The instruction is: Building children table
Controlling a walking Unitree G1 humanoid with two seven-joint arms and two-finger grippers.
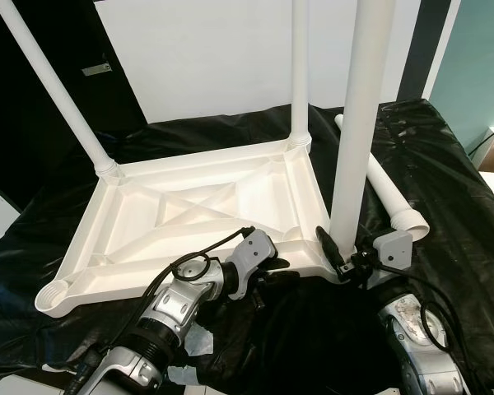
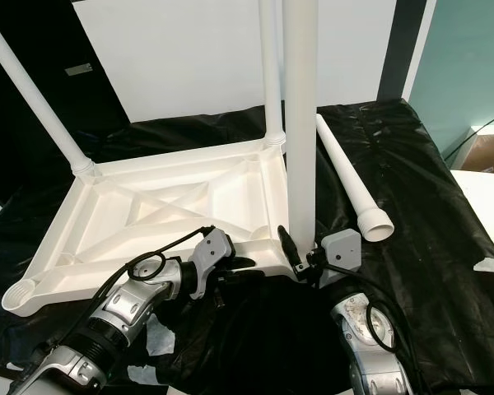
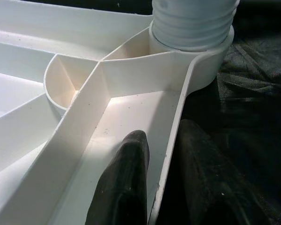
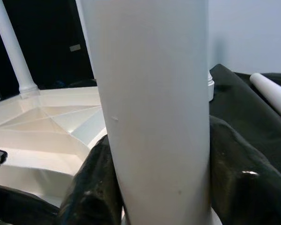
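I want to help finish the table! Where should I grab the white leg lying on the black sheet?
Probably grip the loose leg around its middle, coming from above. It lies flat on the black sheet, a round tapering tube, so fingers can close across it. That leaves its wide ribbed end free for the empty corner socket.

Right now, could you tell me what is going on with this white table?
The robot is fitting legs to an upturned tabletop on black sheeting. The right tool clasps the near right leg, standing in its corner socket. The left tool pinches the tabletop's rim beside it. Two far legs are in; one leg lies loose, and the near left socket is empty.
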